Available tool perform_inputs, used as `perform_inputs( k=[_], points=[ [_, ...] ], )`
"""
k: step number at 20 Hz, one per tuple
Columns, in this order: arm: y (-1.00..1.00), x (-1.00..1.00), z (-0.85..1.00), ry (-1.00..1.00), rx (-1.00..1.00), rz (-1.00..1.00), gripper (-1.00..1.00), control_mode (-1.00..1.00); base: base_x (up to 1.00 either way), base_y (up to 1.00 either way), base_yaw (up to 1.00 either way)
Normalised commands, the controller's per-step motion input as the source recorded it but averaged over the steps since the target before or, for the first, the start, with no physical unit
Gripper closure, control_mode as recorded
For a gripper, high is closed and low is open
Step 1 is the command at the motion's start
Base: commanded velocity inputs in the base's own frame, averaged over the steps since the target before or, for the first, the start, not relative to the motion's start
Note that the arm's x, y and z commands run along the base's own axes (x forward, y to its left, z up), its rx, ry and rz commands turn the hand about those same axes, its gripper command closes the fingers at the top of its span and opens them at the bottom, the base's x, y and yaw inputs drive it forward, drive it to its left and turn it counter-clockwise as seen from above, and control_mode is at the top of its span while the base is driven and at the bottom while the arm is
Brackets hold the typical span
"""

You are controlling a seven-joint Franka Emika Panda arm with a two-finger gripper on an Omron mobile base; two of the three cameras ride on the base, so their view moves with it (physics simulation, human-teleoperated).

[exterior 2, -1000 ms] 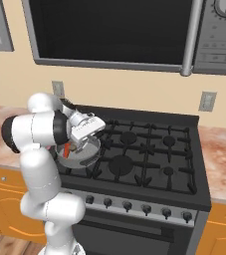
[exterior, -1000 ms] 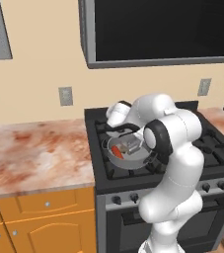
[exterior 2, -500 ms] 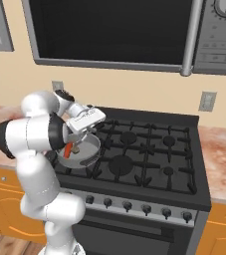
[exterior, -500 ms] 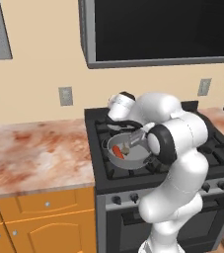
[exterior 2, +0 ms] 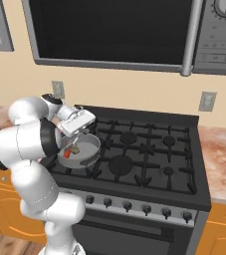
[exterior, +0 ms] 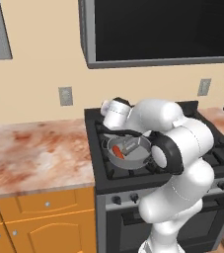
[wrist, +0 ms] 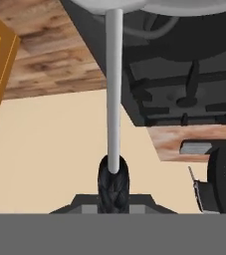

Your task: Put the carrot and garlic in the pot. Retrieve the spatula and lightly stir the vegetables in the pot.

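Note:
The pot (exterior: 139, 161) stands on the stove's front left burner, and its rim also shows from the other side (exterior 2: 92, 158). Inside it lies the orange-red carrot (exterior: 118, 152) (exterior 2: 67, 154), with the small beige garlic (exterior 2: 76, 148) beside it. My gripper (wrist: 113, 175) is shut on the black handle of the spatula (wrist: 114, 89), which runs straight away from the fingertips. The hand hangs over the pot's back rim, gripper (exterior 2: 79, 131) pointing down into it. A grey piece of the spatula (exterior: 129, 146) reaches the pot's floor next to the carrot.
The black stove (exterior 2: 149, 149) has free burners to the right of the pot. A marbled counter (exterior: 34, 153) extends left of it, with a microwave (exterior 2: 114, 30) above. My own elbow (exterior: 182, 143) bulks close beside the pot.
My hand has shifted a little to the left over the pot, and the spatula has swept along with it. Carrot and garlic remain in the pot.

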Motion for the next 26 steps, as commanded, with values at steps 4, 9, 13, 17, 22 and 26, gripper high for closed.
perform_inputs(
  k=[4, 9, 13, 17, 22, 26],
  points=[
    [0.1, 0.38, -0.03, 0.02, -0.01, 0.04, 1.0, -1.0, 0.0, 0.0, 0.0],
    [0.18, 0.34, -0.17, 0.04, -0.02, 0.0, 1.0, -1.0, 0.0, 0.0, 0.0],
    [0.29, 0.06, -0.01, 0.14, 0.0, 0.03, 1.0, -1.0, 0.0, 0.0, 0.0],
    [0.1, 0.24, -0.17, 0.15, -0.04, 0.01, 1.0, -1.0, 0.0, 0.0, 0.0],
    [0.0, 0.34, -0.18, 0.14, -0.11, 0.0, 1.0, -1.0, 0.0, 0.0, 0.0],
    [0.01, 0.41, -0.02, 0.05, -0.09, 0.0, 1.0, -1.0, 0.0, 0.0, 0.0]
  ],
)
